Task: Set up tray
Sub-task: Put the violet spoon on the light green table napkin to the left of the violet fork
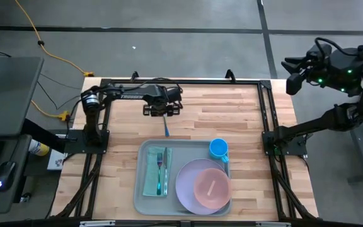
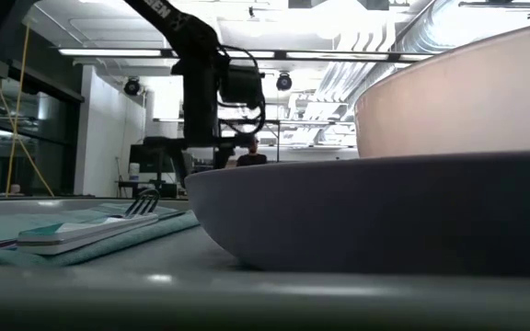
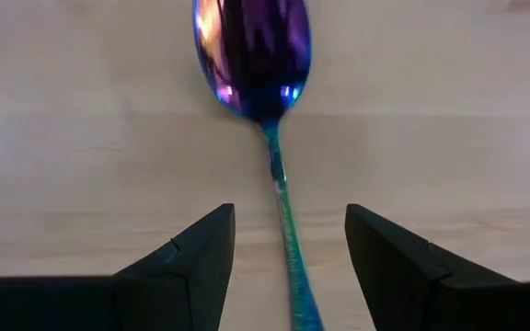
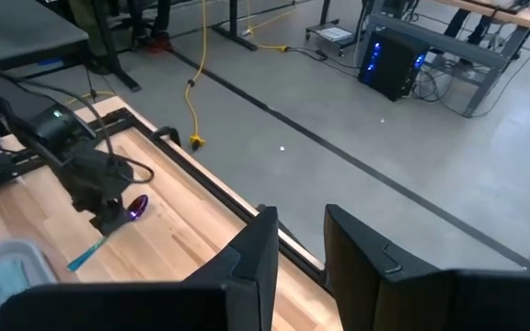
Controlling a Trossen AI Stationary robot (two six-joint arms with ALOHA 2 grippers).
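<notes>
Left claw (image 3: pixel 283 244), released, fingers straddling the spoon (image 3: pixel 256 55) handle on the table (image 1: pixel 232 113) beyond the tray (image 1: pixel 141 189): spoon pickup step; next, clench and lift.

Grey concrete floor (image 1: pixel 188 16), yellow cable (image 1: pixel 49 53) across it; ceiling strip lights (image 2: pixel 118 51); distant desks.

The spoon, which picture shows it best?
The left wrist view: the spoon fills it, shiny bowl sharp, handle between the open fingers. The high view shows only its blue handle; the right wrist view shows it tiny; the low view hides it.
</notes>
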